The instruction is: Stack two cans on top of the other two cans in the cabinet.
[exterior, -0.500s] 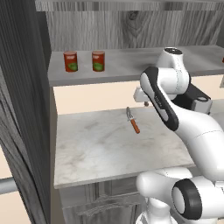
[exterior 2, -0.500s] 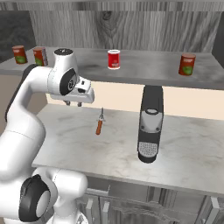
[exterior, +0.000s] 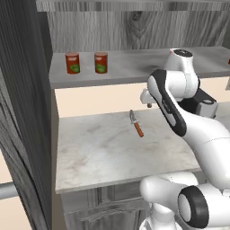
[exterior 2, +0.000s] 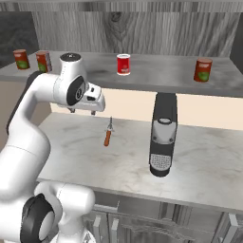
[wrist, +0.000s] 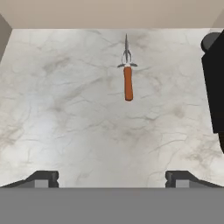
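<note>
— So which step is this?
— The reach has not begun: the hand (wrist: pixel 112 179) hovers over the marble table (wrist: pixel 65 122), its tips spread wide and holding nothing. Ahead of it lies an orange-handled knife (wrist: pixel 127 78), with a black coffee machine (exterior 2: pixel 163 137) off to its side.
— And the cans?
— All up on the cabinet (exterior 2: pixel 156 26) shelf above the hand: a pair (exterior: pixel 86 63) together, a white-banded can (exterior 2: pixel 123 64) and a green-labelled can (exterior 2: pixel 202 70) well apart. My judgement: lift, then grasp one lone can.
</note>
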